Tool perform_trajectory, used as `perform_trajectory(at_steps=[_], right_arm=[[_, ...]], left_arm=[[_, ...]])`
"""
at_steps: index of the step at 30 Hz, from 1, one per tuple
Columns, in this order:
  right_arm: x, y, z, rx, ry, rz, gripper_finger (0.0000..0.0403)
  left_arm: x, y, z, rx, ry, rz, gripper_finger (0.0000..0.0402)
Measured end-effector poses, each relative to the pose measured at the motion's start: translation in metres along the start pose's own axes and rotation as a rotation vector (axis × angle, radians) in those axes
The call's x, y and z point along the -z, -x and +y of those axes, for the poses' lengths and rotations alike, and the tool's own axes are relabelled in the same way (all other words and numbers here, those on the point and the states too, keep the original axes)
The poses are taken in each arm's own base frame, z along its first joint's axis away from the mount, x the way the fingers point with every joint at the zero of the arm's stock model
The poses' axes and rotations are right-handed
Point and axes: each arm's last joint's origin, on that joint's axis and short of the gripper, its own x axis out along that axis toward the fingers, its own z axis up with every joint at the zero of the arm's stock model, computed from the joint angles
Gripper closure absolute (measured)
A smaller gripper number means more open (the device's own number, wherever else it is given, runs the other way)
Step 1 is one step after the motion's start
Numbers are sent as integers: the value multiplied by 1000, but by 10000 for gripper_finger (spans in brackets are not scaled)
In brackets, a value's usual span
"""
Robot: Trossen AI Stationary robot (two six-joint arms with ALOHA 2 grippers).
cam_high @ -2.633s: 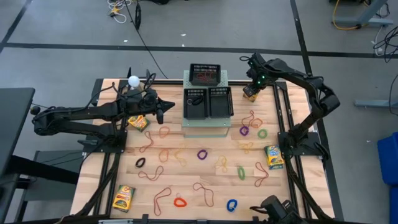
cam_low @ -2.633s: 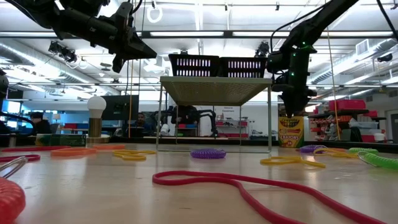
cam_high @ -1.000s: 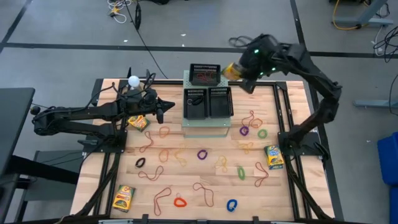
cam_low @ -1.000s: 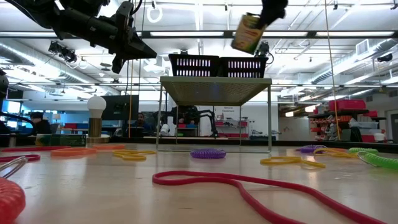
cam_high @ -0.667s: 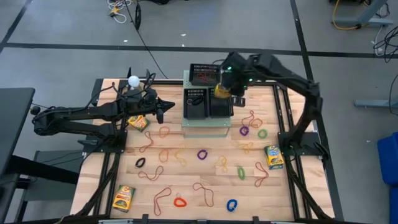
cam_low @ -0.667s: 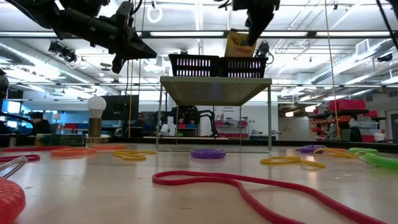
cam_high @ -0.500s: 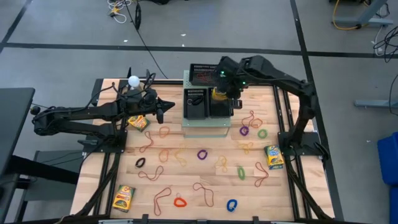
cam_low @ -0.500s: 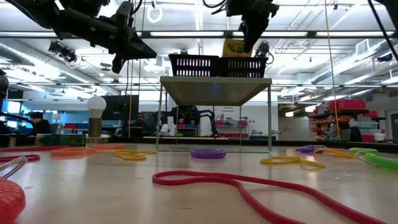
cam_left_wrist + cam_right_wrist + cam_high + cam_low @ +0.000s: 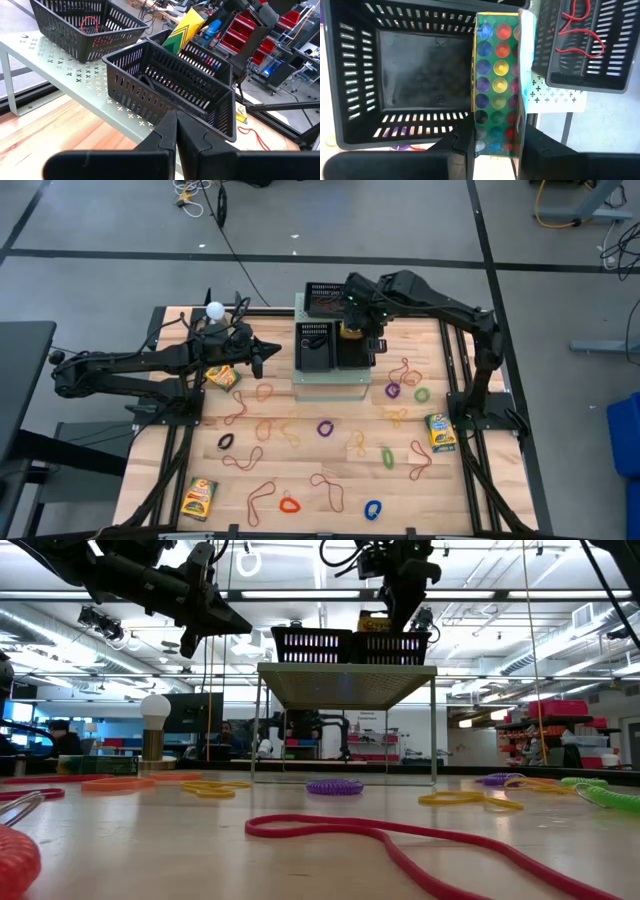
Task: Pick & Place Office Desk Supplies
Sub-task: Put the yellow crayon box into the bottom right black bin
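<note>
Over black tray (image 9: pixel 395 80) – right fingers (image 9: pixel 465 145) clamp crayon box (image 9: pixel 497 85) | left fingers (image 9: pixel 167 132) – closed

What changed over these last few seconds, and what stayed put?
The right gripper, shut on a crayon box, lifted it from the table's far right edge, swung it over the stand and lowered it above the front right mesh tray; it is not yet released. The left gripper, the loose bands and the other crayon boxes stayed as they were.

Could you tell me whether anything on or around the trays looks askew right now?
Only the crayon box: the right gripper holds it tilted over the empty right-hand mesh tray, not yet inside. The trays sit square on the perforated stand.
</note>
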Motion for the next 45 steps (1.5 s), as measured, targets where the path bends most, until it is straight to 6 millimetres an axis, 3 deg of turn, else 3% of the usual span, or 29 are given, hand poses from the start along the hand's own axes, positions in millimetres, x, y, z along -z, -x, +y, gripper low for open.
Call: perform_trajectory(at_steps=[7,16,28,45], right_arm=[[-3,-12,-2,-26,1,24,312],[-4,-12,-3,-22,-8,14,310],[-4,-12,-4,28,-10,37,249],[-10,-12,-7,61,-23,-27,245]], left_arm=[[0,0,0,0,0,0,394],[0,0,0,0,1,0,394],[0,0,0,0,3,0,394],[0,0,0,0,3,0,394]])
